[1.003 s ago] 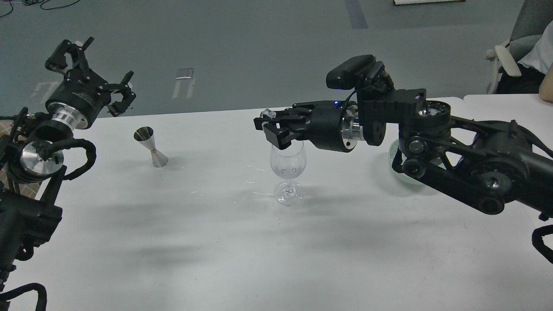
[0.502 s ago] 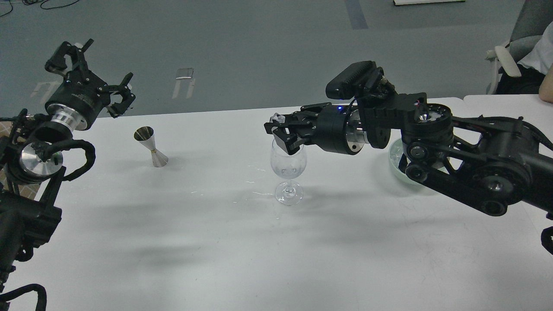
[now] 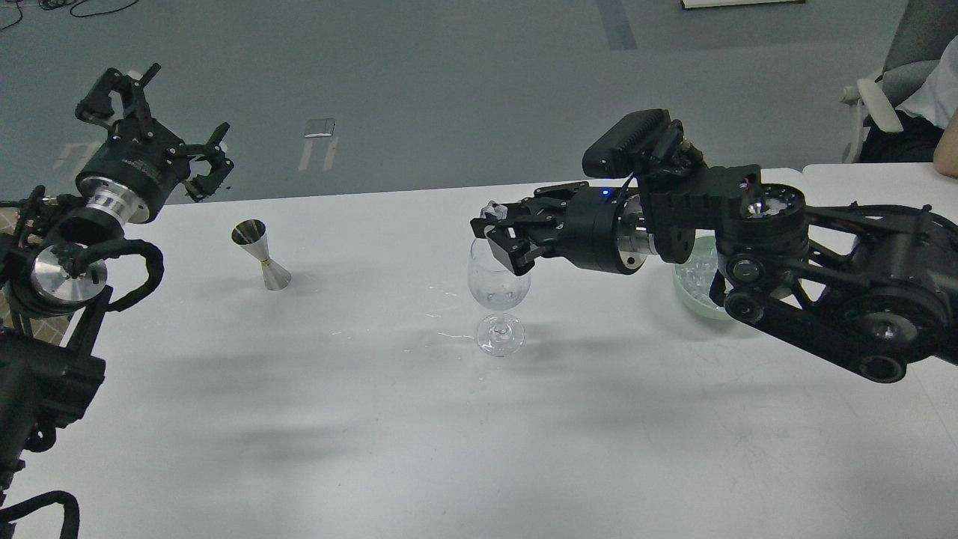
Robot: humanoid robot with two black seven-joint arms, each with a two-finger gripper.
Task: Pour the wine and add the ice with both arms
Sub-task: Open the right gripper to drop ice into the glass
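A clear wine glass stands upright mid-table, with a little clear wine at the bottom of its bowl. My right gripper reaches in from the right and sits just above the glass's rim. It is shut on a small clear ice cube at its fingertips. More ice lies heaped in a pale green bowl, partly hidden behind my right arm. My left gripper is open and empty, raised high at the far left, well away from the glass.
A steel double-cone jigger stands tilted on the table left of the glass. Small wet spots lie left of the glass's foot. A seated person is at the far right, by a second table.
My right gripper has moved right and slightly down with the ice cube, from left of the rim to over the glass's mouth. The left arm has barely moved.
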